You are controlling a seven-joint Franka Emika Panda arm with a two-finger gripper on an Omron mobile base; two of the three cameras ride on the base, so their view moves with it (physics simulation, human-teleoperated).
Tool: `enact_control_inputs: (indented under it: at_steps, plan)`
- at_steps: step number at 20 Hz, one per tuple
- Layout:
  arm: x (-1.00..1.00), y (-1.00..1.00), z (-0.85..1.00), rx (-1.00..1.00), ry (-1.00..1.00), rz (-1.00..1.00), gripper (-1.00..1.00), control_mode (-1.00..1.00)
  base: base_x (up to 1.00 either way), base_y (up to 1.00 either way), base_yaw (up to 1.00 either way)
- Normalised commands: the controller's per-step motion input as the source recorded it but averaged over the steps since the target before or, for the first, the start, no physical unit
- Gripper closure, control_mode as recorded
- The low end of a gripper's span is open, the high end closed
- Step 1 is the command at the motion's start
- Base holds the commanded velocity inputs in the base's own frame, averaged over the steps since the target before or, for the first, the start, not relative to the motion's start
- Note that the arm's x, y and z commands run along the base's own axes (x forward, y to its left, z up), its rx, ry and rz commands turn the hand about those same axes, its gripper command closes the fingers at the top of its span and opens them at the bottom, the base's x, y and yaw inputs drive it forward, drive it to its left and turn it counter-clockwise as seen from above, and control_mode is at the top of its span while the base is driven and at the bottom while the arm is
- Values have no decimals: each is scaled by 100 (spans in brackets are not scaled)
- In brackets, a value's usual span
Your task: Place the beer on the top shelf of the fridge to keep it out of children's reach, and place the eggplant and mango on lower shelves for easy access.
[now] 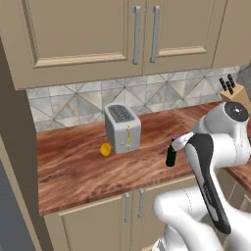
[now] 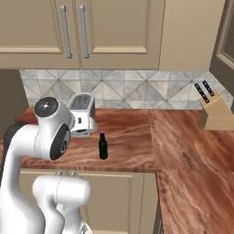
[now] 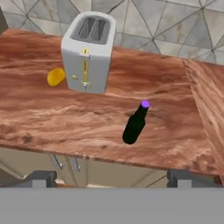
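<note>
Looking past your claw, spread wide and holding nothing, you see the toaster on the counter; the mango lies just beside it, the beer stands upright nearer the front edge.

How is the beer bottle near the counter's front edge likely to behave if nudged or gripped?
The beer stands upright, tall and slim on a narrow base, so a sideways nudge would probably tip it. Its smooth, glassy body looks slippery. Once down, it would likely roll on the counter.
</note>
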Motion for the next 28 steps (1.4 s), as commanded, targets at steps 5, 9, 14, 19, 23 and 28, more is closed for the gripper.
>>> enact_control_inputs:
  at_steps: [5, 9, 14, 19, 23, 28]
  plan:
    - [18, -65, -38, 0, 0, 0, -100, -100, 0, 0, 0]
    - [18, -57, -39, 7, -2, 11, -100, -100, 0, 0, 0]
    - [33, -23, -51, 19, -17, 26, -100, -100, 0, 0, 0]
    - [33, -14, -14, 20, -18, 16, -100, -100, 0, 0, 0]
    - [43, 0, -9, 17, -12, 21, -100, -100, 0, 0, 0]
    - [39, 5, -12, 15, -10, 24, -100, -100, 0, 0, 0]
